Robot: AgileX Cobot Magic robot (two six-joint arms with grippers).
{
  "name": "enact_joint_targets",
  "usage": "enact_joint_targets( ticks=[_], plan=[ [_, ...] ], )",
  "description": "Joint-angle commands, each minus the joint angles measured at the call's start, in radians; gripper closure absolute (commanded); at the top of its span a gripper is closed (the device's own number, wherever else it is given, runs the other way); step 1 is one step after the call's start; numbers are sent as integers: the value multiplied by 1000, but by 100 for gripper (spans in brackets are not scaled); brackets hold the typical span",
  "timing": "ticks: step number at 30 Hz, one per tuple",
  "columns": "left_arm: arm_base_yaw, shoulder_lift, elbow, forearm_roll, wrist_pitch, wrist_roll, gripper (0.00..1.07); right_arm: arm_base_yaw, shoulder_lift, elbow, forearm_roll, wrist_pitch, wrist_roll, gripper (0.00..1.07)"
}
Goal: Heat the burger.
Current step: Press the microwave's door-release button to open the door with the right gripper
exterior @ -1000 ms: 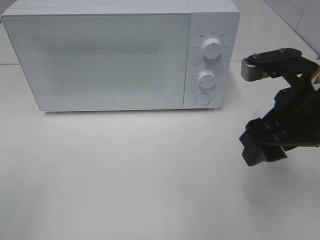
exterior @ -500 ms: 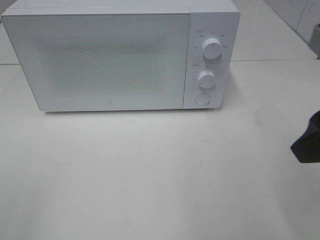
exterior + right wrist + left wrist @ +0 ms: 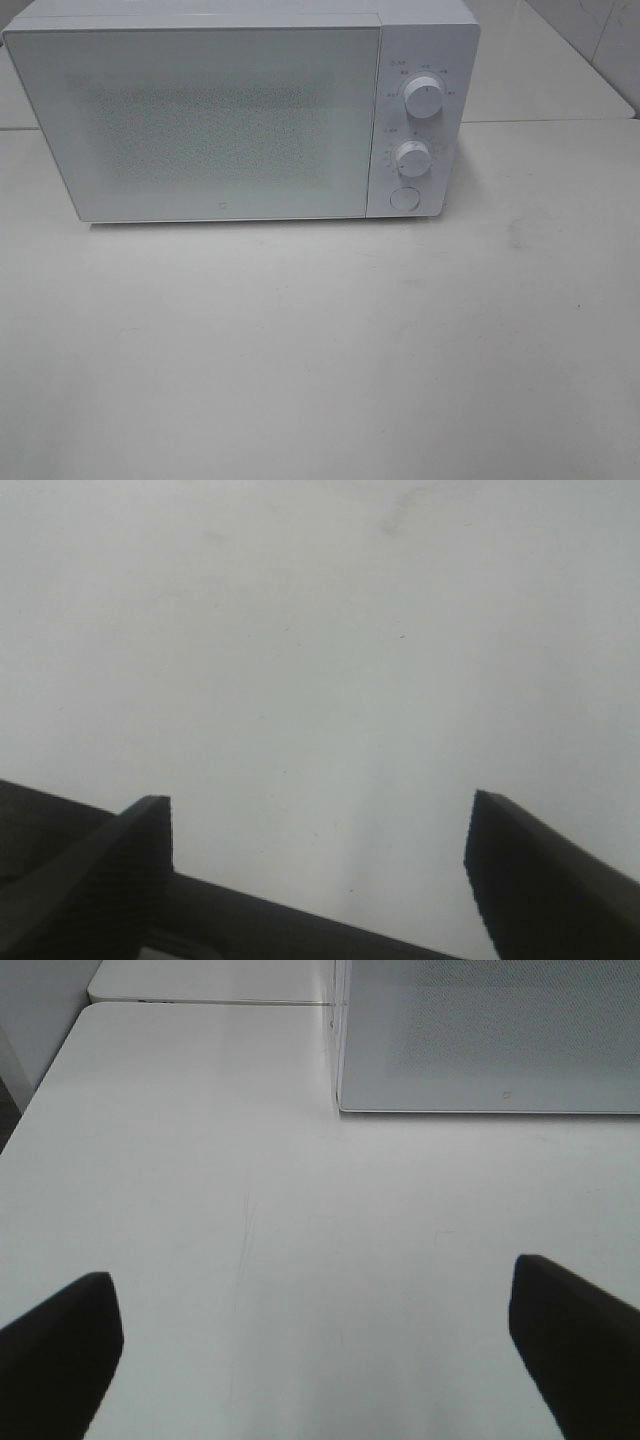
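Burger: not in any view. Likely behind the shut door of the microwave, but the speckled, frosted panel hides what is inside.

Left tool: fingers spread wide, nothing between them, low over the desk. The microwave's front corner lies ahead of it.

Right tool: fingers apart, empty, only bare desk beneath, so the left arm seems nearer.

Microwave: white, boxy, smooth matte. Upper knob, lower knob and round button sit right of the door.
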Motion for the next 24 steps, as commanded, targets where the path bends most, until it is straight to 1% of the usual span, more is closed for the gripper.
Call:
enact_joint_targets(
  ticks=[1, 2, 3, 5, 6, 7, 8, 9, 11, 12, 13, 14, 16, 24],
  plan=[
    [2, -26, 4, -1, 1, -6, 9, -60, -121, 32, -10, -4, -7, 32],
    [2, -26, 4, -1, 1, -6, 9, -81, -192, 49, -10, -3, -1, 32],
    [2, -26, 4, -1, 1, -6, 9, -81, -192, 49, -10, -3, -1, 32],
    [2, -26, 4, -1, 1, -6, 9, -100, -262, 66, -15, -3, 2, 32],
    [2, -26, 4, -1, 1, -6, 9, -118, -327, 82, -17, -3, 1, 32],
    [2, -26, 4, -1, 1, -6, 9, -118, -327, 82, -17, -3, 1, 32],
    [2, -26, 4, -1, 1, -6, 9, -129, -393, 99, -19, -6, -2, 32],
    [2, -26, 4, -1, 1, -6, 9, -129, -393, 99, -19, -6, -2, 32],
    [2, -26, 4, -1, 1, -6, 9, -138, -471, 127, -21, -18, -2, 32],
    [2, -26, 4, -1, 1, -6, 9, -138, -471, 127, -21, -18, -2, 32],
    [2, -26, 4, -1, 1, -6, 9, -138, -513, 151, -16, -33, -2, 32],
    [2, -26, 4, -1, 1, -6, 9, -138, -513, 151, -16, -33, -2, 32],
    [2, -26, 4, -1, 1, -6, 9, -138, -550, 186, -13, -71, 4, 32],
    [2, -19, 4, 0, 1, -6, 9, -138, -550, 188, -12, -74, 5, 32]
  ],
)
